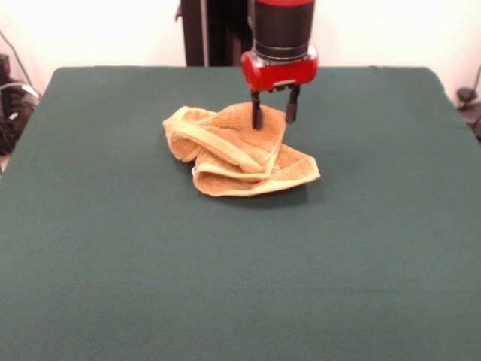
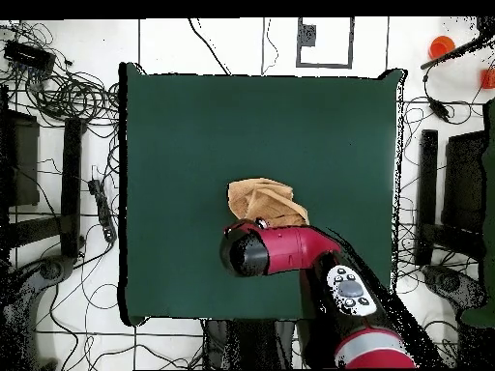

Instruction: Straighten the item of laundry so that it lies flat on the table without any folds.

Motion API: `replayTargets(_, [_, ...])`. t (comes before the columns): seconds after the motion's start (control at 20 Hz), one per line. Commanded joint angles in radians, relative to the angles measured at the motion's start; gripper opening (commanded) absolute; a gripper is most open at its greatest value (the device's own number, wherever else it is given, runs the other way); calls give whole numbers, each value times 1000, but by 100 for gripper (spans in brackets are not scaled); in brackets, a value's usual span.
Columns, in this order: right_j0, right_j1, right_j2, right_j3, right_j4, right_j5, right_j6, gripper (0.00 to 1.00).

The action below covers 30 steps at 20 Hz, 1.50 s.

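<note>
One towel [image 1: 239, 155] lies bunched mid-counter [image 1: 113, 248]. We see the gripper [image 1: 274, 117], jaws parted, touching its far edge: grasp step underway. Next we'd close, lift, spread it flat.

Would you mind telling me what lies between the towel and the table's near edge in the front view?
Nothing: from the towel to the table's near edge it is bare green cloth, shown in the front view.
</note>
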Motion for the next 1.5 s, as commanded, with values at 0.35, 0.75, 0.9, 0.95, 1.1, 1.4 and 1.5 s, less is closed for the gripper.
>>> replayTargets(0.35, [58, 34, -21, -25, 69, -82, 232, 100])
replayTargets(0.75, [68, 38, -39, -35, 107, -82, 235, 100])
replayTargets(0.9, [67, 37, -47, -28, 121, -89, 237, 100])
replayTargets(0.95, [68, 37, -49, -28, 123, -90, 235, 100])
replayTargets(1.1, [70, 35, -59, -28, 130, -80, 228, 100])
replayTargets(1.4, [85, 39, -75, -35, 134, -83, 216, 0])
replayTargets(1.5, [84, 39, -74, -30, 134, -92, 213, 0])
